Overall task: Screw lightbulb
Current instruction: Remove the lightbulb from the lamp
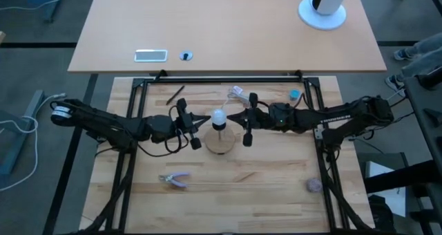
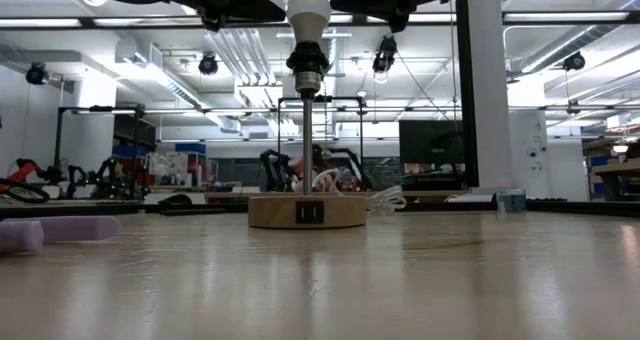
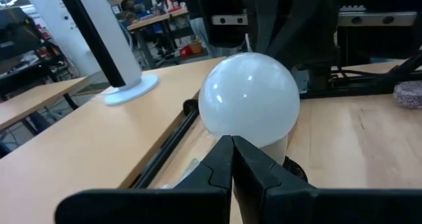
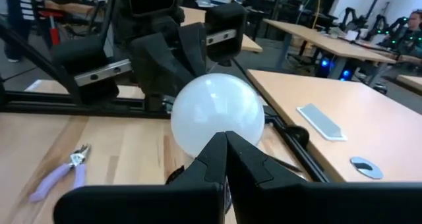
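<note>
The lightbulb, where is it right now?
In the high view the lightbulb sits mid-table atop the lamp stand, between the left gripper and the right gripper.

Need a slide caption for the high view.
Both shut grippers, left and right, flank the lightbulb seated in its lamp stand.

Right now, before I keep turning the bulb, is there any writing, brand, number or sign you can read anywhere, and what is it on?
White lettering on the right arm: present in the high view, too small to read.
Lightbulb: no marking visible.
Wooden lamp base: a dark panel on its front, no text readable.
Flat silver device on the far table: no legible label.
Nothing else readable.
</note>
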`<state>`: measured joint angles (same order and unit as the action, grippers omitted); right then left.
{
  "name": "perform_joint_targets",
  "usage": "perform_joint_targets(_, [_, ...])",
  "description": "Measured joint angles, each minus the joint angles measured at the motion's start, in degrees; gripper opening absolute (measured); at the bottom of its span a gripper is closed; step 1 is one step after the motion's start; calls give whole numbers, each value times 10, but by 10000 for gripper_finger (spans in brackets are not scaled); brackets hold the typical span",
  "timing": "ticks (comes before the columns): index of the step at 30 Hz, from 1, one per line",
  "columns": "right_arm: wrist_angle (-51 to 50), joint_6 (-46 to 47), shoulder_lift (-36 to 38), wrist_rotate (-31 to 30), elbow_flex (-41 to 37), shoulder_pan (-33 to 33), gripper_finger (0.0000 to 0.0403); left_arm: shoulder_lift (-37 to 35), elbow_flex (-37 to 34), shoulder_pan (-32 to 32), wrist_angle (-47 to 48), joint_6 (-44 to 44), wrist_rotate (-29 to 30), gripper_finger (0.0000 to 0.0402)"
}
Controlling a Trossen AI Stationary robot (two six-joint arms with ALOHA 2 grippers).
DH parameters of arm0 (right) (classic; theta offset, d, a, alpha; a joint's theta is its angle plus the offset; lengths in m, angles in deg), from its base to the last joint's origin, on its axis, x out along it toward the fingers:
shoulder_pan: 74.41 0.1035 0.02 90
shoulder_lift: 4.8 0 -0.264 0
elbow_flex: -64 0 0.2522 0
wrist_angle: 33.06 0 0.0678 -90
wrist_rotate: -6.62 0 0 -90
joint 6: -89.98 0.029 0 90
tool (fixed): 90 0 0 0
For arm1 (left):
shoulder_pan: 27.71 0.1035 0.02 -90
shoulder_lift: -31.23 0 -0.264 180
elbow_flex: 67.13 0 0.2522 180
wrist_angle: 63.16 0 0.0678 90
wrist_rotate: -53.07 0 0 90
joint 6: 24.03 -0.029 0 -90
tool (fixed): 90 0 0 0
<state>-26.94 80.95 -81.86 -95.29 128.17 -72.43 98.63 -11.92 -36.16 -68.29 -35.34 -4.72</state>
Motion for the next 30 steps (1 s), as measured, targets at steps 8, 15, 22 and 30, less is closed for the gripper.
perform_joint_targets(8, [-4,-1,0,-62,0,-3,0,0,0,-10,1,7,-18,0])
perform_joint_targets(15, [-44,-4,7,-69,0,-1,0,-3,0,-35,33,22,57,0])
perform_joint_targets(22, [-8,4,1,34,0,2,0,2,0,-15,12,-6,112,0])
perform_joint_targets(30, [14,4,-16,15,-1,1,0,19,0,9,-22,-17,31,0])
